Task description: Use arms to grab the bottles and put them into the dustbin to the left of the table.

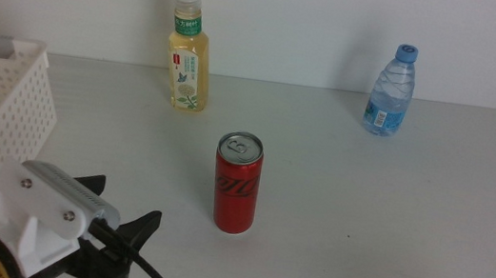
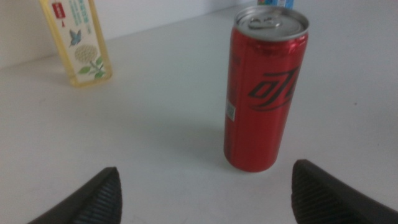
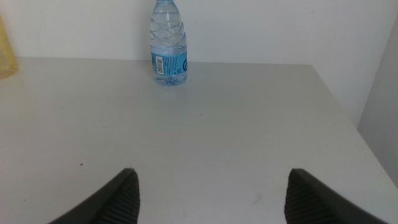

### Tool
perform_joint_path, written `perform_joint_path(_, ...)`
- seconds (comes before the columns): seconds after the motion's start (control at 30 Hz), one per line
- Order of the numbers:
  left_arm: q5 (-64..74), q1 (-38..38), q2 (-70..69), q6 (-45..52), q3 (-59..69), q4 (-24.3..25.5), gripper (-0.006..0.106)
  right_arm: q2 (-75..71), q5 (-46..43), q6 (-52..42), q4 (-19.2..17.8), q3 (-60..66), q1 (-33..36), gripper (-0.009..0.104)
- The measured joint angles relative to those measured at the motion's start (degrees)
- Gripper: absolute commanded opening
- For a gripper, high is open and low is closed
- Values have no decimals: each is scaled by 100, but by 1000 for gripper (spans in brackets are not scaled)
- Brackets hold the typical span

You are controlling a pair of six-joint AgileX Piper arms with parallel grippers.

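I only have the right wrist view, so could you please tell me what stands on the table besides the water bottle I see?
Observer: A red can stands upright near the table's middle.
Operator: Is the left tool near it?
Observer: Yes, the left tool is open, facing the can, not touching it.
Operator: Where is the dustbin?
Observer: The white dustbin sits at the left edge, beside the left arm.

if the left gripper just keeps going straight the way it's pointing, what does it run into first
Most likely the red can. The left gripper, jaws open, points at it from the table's front left, with bare tabletop in between. The can stands slightly off-centre toward one jaw, so it might be clipped rather than enclosed.
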Motion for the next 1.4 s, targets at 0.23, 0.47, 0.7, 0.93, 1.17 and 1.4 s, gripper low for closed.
perform_joint_path(0.23,-1453,0,1165,-106,-10,485,94,0,0,0,0,0,0,59)
perform_joint_path(0.47,-3042,-5,2669,-509,-280,864,94,0,0,0,0,0,0,59)
perform_joint_path(0.7,-3331,-11,3692,-781,-1010,1294,94,0,0,0,0,0,0,59)
perform_joint_path(0.93,-3354,-11,4348,-809,-1664,1402,94,0,0,0,0,0,0,59)
perform_joint_path(1.17,-3354,-11,4800,-969,-2187,1403,90,0,0,0,0,0,0,59)
perform_joint_path(1.4,-3208,-11,4916,-1215,-2501,1525,42,0,0,0,0,0,0,59)
